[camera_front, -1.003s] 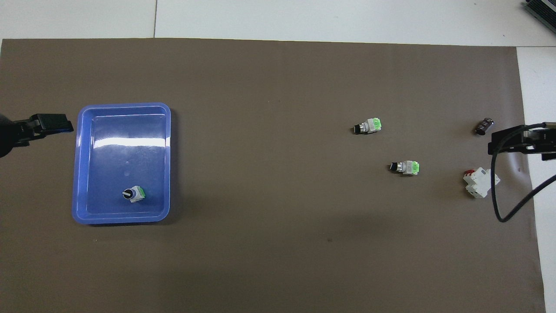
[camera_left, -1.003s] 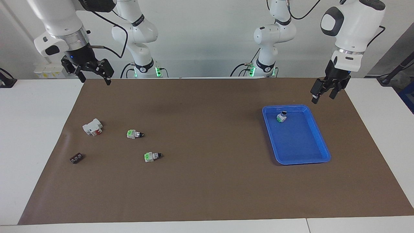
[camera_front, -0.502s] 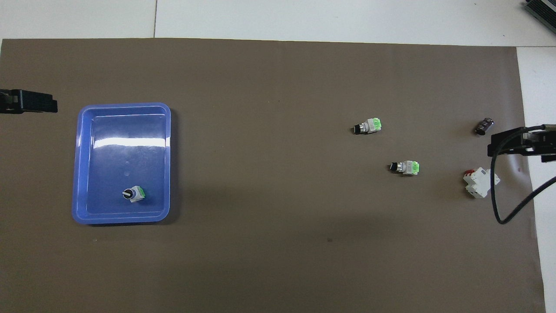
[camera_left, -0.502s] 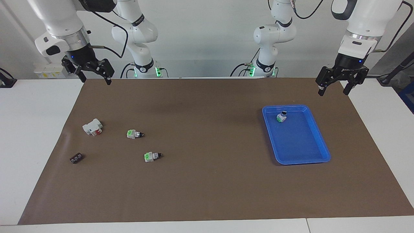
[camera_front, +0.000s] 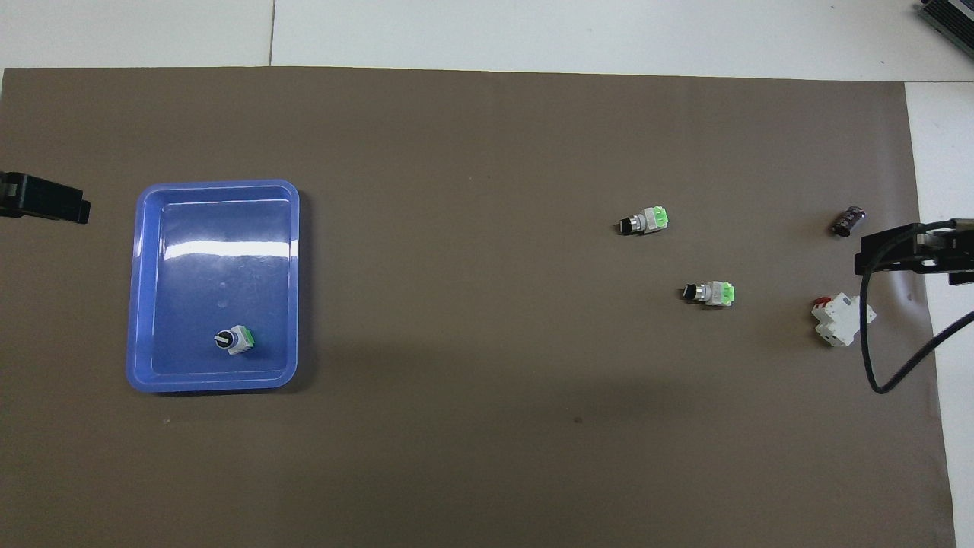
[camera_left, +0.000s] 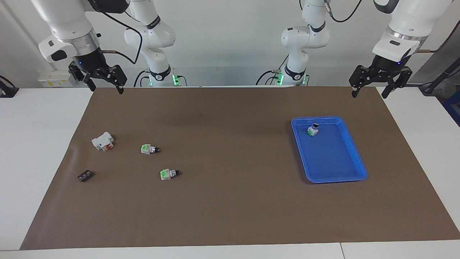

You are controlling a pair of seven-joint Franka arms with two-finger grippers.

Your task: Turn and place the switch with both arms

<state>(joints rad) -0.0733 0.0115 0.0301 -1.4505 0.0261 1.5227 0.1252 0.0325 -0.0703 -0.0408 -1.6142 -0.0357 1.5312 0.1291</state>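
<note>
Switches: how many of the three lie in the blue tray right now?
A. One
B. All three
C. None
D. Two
A: one switch stands in the tray near its robot-side rim, while the other two lie on the brown mat toward the right arm's end of the table.

Two white jointed robot arms, the right arm (camera_left: pixel 68 25) and the left arm (camera_left: pixel 406 21), have rounded glossy shells, black bands at the joints and a silver ring at each wrist. Loose black cables trail along them. Each ends in a black two-fingered gripper. Green lights glow at both bases.
</note>
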